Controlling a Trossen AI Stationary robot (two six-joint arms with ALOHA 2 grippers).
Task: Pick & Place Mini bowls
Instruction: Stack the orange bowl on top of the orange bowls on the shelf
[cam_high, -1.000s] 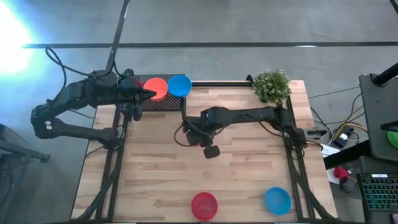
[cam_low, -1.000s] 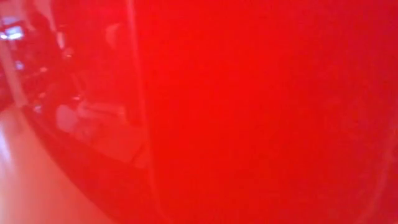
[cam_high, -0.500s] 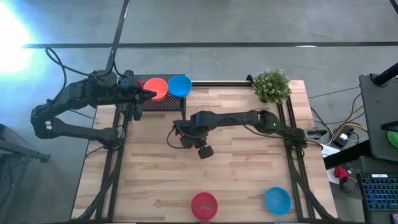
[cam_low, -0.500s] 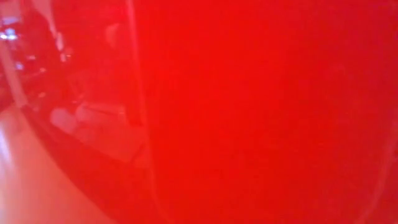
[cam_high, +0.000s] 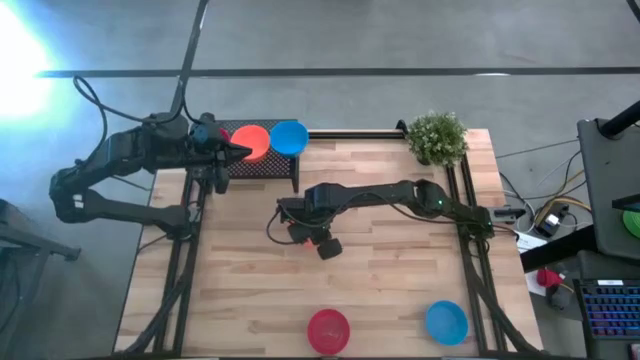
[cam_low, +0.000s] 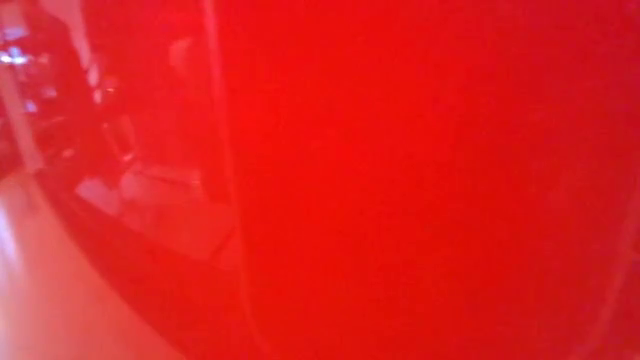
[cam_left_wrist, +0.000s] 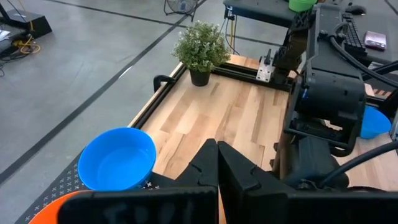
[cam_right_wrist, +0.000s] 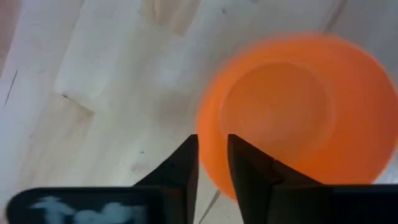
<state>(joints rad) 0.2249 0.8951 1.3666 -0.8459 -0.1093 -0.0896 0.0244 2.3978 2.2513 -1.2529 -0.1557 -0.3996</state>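
As the right arm has swung leftward across the surface over the last second, the right gripper (cam_right_wrist: 212, 142) now stands over the middle-left boards, its jaws a narrow gap apart astride the rim of an orange bowl (cam_right_wrist: 292, 112) (hidden under the arm from above). That small parting suggests a release, so this bowl is probably being placed here. The left gripper (cam_left_wrist: 217, 163) waits closed beside the blue bowl (cam_left_wrist: 118, 160) at the far-left corner.

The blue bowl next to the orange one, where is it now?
High view: the blue bowl sits on the black mat at the table's far edge, touching the orange bowl.
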